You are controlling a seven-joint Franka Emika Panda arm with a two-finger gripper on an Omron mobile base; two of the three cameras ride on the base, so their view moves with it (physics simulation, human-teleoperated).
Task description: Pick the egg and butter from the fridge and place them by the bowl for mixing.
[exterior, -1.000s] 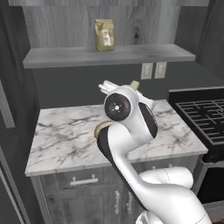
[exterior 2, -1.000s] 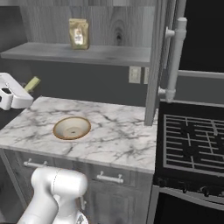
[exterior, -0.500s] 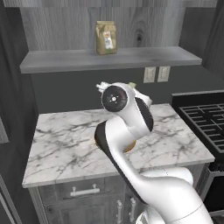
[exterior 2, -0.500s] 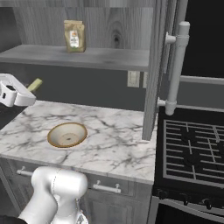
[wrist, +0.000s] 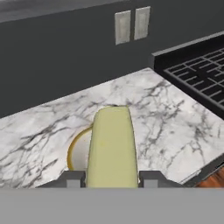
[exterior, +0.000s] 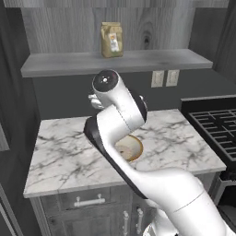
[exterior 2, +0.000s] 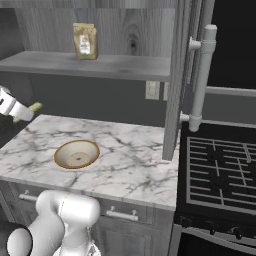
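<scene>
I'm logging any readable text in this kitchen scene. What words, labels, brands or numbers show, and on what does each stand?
No text can be read anywhere.
Tan bag on the shelf: a pale label with dark marks, too small and blurred to read.
Wall outlets: blank plates, no lettering.
Butter, bowl, stove: no markings visible.

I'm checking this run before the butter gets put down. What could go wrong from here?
The gripper holds the butter by one end, so most of the stick juts out past the fingers; it could tilt or slip as the arm swings. In the hand view the stick points right over the bowl, but it is still high up and well away from it, so a release here would not drop it inside.
</scene>
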